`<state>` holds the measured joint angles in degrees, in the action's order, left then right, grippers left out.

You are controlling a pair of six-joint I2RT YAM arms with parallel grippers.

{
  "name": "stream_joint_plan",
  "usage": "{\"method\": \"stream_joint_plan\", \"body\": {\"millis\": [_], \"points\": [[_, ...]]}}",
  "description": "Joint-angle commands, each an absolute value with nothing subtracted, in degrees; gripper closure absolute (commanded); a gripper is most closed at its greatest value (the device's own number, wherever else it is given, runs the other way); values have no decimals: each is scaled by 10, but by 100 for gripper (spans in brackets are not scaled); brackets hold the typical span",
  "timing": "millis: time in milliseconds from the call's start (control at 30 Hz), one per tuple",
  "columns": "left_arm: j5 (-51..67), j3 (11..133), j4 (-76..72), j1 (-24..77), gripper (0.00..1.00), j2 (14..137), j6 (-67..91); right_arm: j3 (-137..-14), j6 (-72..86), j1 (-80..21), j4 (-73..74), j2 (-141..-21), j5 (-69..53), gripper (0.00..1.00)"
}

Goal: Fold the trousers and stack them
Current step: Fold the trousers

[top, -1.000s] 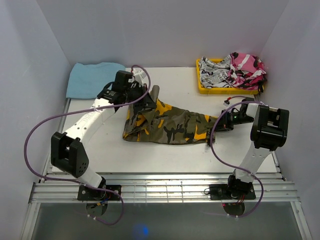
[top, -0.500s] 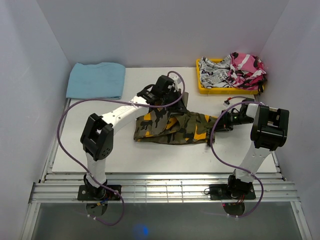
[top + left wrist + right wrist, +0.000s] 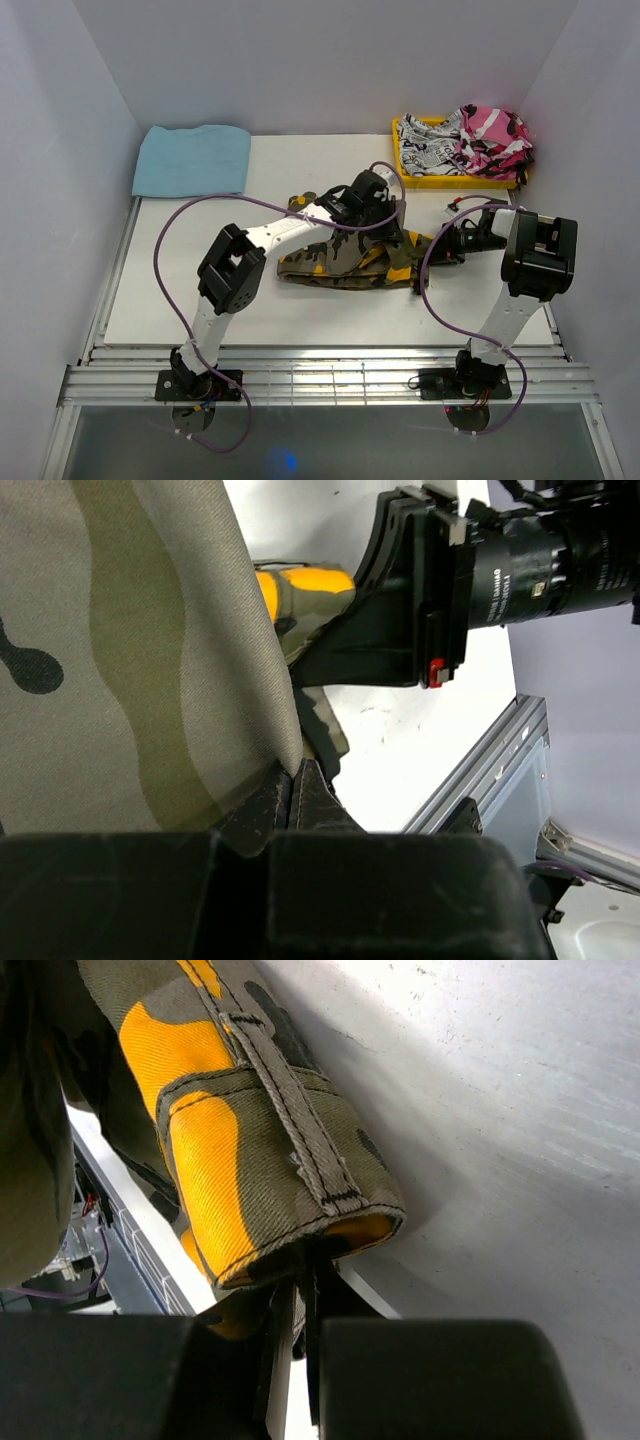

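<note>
The camouflage trousers [image 3: 340,258] in olive, orange-yellow and black lie bunched at the middle of the white table. My left gripper [image 3: 388,222] is shut on a fold of their fabric [image 3: 120,660], held over the right part of the garment. My right gripper [image 3: 447,243] is shut on the trousers' right end, an orange and olive hem with a belt loop [image 3: 270,1150]. In the left wrist view the right gripper [image 3: 420,600] sits close ahead, pinching the orange fabric.
A yellow tray [image 3: 403,172] at the back right holds a black-and-white printed garment [image 3: 428,148] and a pink camouflage garment [image 3: 493,138]. A light blue folded cloth [image 3: 192,160] lies at the back left. A metal rail [image 3: 330,380] runs along the near edge.
My left gripper has carried the trousers' left end rightward across the table, folding the garment over itself toward the right gripper. The right arm has stayed put.
</note>
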<state>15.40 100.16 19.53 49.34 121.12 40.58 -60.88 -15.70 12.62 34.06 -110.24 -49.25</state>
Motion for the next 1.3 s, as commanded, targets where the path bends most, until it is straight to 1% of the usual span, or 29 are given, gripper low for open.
{"method": "stream_joint_plan", "body": {"millis": [0, 333, 733, 767, 833, 867, 900, 1000, 1033, 1067, 1133, 1167, 1200, 1267], "points": [[150, 1047, 152, 511, 100, 1206, 418, -600, -169, 118, 343, -1107, -519, 92], [146, 1103, 141, 545, 100, 1264, 432, -599, -171, 118, 344, -1108, -533, 92], [151, 1127, 129, 556, 100, 1333, 453, -598, -174, 119, 347, -1105, -539, 92], [149, 1126, 130, 556, 89, 1337, 452, -599, -174, 119, 349, -1104, -537, 86], [152, 1124, 122, 555, 84, 1337, 451, -599, -177, 119, 352, -1098, -533, 78], [154, 1125, 120, 555, 81, 1334, 450, -599, -178, 119, 355, -1094, -524, 71], [156, 1126, 114, 555, 72, 1332, 449, -601, -180, 120, 358, -1091, -517, 68], [157, 1132, 119, 553, 66, 1315, 435, -623, -192, 134, 388, -1074, -494, 61], [157, 1129, 119, 551, 58, 1308, 432, -633, -207, 148, 402, -1067, -490, 59], [163, 1127, 119, 548, 53, 1300, 430, -655, -214, 155, 432, -1064, -476, 55], [165, 1126, 133, 538, 43, 1282, 421, -679, -234, 175, 465, -1057, -466, 53], [168, 1126, 141, 534, 43, 1275, 418, -703, -253, 180, 481, -1055, -457, 51], [171, 1123, 159, 525, 42, 1267, 414, -715, -266, 185, 516, -1053, -438, 51], [177, 1100, 170, 513, 41, 1238, 404, -735, -293, 201, 540, -1038, -416, 51]]}}
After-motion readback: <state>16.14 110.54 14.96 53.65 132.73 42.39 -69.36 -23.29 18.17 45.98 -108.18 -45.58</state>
